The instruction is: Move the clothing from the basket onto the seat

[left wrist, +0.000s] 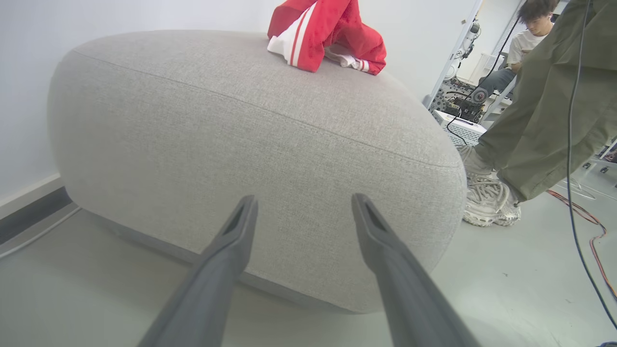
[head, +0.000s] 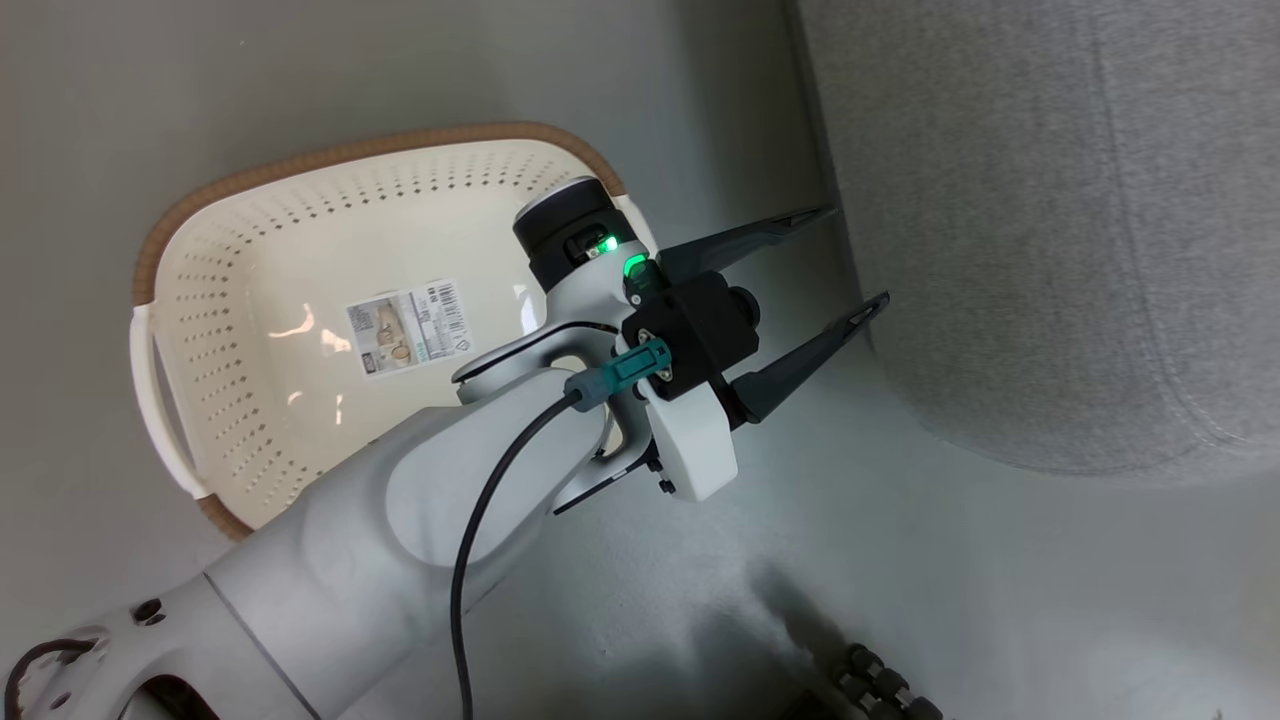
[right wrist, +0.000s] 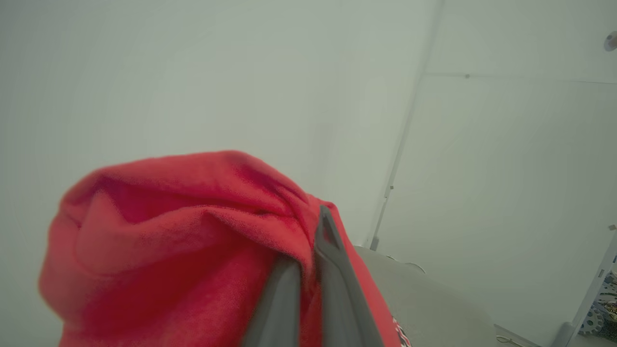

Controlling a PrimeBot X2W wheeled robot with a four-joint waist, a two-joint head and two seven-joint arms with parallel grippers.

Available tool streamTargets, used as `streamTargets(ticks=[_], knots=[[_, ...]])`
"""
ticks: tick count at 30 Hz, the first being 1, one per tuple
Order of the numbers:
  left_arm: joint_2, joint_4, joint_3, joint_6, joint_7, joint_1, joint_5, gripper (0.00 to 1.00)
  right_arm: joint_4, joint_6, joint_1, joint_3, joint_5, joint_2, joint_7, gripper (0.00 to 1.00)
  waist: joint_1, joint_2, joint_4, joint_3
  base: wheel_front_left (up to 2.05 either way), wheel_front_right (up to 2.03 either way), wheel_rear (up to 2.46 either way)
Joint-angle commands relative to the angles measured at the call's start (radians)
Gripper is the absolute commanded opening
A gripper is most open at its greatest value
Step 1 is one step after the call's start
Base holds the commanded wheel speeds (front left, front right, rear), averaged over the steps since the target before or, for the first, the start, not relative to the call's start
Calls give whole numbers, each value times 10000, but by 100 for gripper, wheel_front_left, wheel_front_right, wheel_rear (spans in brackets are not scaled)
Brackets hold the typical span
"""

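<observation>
Red clothing (left wrist: pixel 328 33): heap on top of your sofa (left wrist: pixel 241 144); more pinched in your R claw (right wrist: pixel 311 236), clenched.
L claw (head: pixel 852 256): spread wide, holding nothing, tips near sofa side.
Basket (head: pixel 250 400): on floor (head: pixel 900 550), near sofa.

L claw (head: pixel 857 254) spread, poss. touching seat (head: pixel 1050 250).

Red, white-striped clothing (left wrist: pixel 332 33); light grey seat (left wrist: pixel 241 144); cream basket (head: pixel 250 300), brown-rimmed, possibly woven-patterned.
</observation>
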Motion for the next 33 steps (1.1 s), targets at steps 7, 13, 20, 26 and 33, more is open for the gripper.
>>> streamTargets(ticks=[7, 13, 20, 26, 33], knots=[[-195, -271, 549, -71, -47, -36, 97, 100, 1692, 12, -278, 961, 347, -408, 15, 0, -1, 0, 647, 242, 0, 0, 0], [-328, -422, 827, -71, -47, 132, 215, 100, 1996, 12, 387, 2029, 1264, -218, -43, 0, -1, 0, 918, 52, 0, 0, 0], [-478, -545, 1193, -71, -47, 608, 235, 100, 1285, 12, 2390, 2476, 2305, 243, -47, 100, -1, 0, 1059, -605, 0, 0, 0], [-532, -660, 1704, -71, -47, 1238, 296, 100, 481, 12, 3891, 3219, 3268, 691, -48, 100, -1, 0, 1163, -1379, 0, 0, 0], [-548, -719, 2791, -71, -47, 2230, 509, 100, -993, 12, 5664, 4093, 3743, 1189, -48, 100, -1, 0, 1417, -2441, 0, 0, 0]])
